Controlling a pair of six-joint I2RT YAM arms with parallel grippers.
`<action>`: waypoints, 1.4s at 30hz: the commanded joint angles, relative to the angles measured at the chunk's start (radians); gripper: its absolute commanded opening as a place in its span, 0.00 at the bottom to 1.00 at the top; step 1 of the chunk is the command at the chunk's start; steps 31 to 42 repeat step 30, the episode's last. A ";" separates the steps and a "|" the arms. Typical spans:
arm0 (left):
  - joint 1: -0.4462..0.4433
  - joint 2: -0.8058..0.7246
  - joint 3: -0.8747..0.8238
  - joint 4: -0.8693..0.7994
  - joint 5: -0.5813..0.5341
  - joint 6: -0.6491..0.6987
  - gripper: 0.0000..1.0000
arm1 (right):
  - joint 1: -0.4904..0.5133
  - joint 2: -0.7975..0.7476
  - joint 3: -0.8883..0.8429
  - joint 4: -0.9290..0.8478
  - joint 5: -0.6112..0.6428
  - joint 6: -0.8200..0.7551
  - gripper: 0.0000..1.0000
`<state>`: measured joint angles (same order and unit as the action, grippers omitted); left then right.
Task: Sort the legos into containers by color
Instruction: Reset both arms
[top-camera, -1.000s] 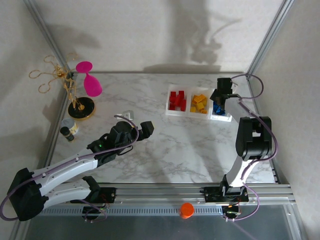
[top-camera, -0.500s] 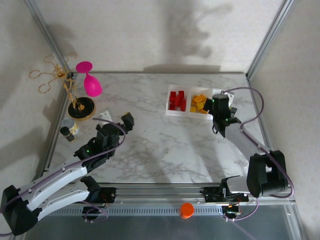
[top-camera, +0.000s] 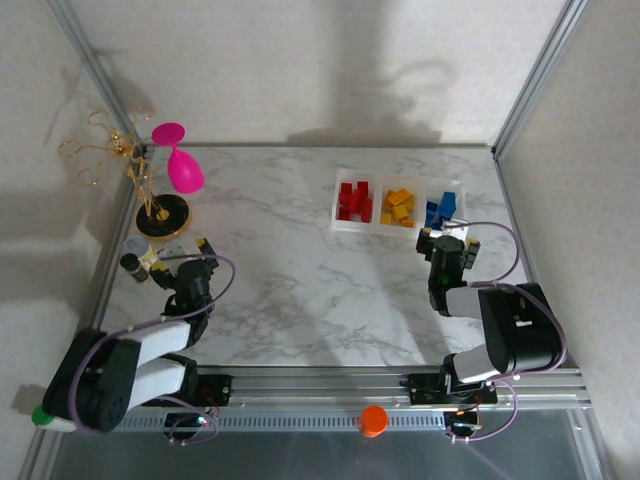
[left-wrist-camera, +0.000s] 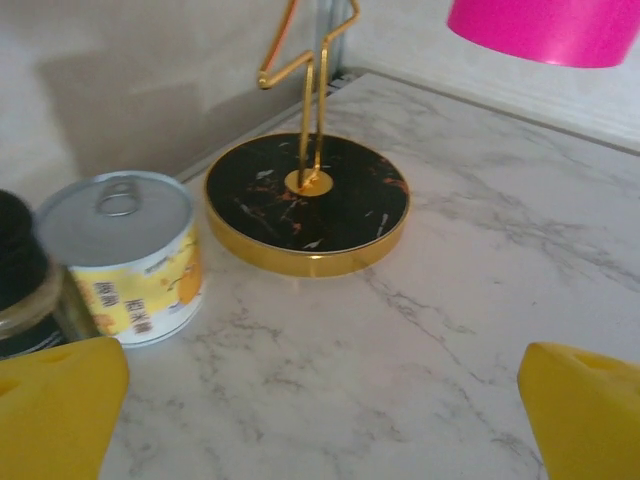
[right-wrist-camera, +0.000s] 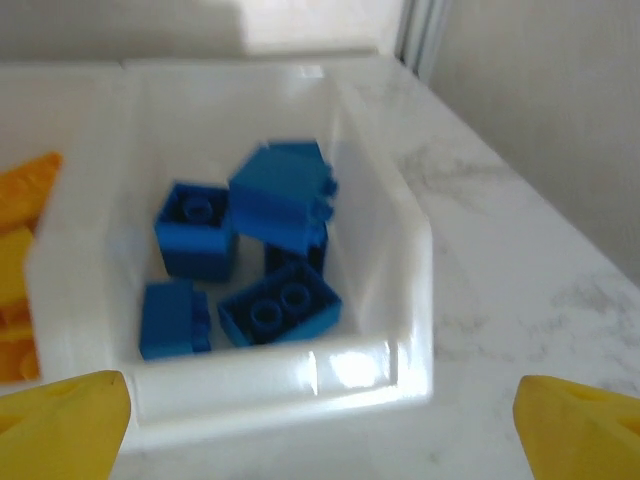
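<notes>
Legos (top-camera: 398, 207) sit binned; right hand (top-camera: 447, 237) gapes, arm (top-camera: 505, 325) folded.

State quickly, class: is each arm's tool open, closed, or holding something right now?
Left tool: open, holding nothing.
Right tool: open, holding nothing.

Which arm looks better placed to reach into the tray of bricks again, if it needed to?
Right. The right gripper, open, sits just in front of the blue bin, facing the blue legos inside. The left gripper, also open, is far off, by the tin can and gold-rimmed stand.
</notes>
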<state>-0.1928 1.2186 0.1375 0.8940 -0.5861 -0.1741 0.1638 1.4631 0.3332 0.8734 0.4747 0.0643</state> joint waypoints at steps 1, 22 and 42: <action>0.042 0.105 0.003 0.359 0.143 0.078 1.00 | -0.057 0.038 -0.013 0.233 -0.117 -0.040 0.99; 0.105 0.322 0.076 0.423 0.321 0.090 0.99 | -0.133 0.082 -0.119 0.424 -0.329 -0.030 0.99; 0.104 0.321 0.077 0.421 0.322 0.089 0.99 | -0.135 0.082 -0.119 0.422 -0.334 -0.029 0.99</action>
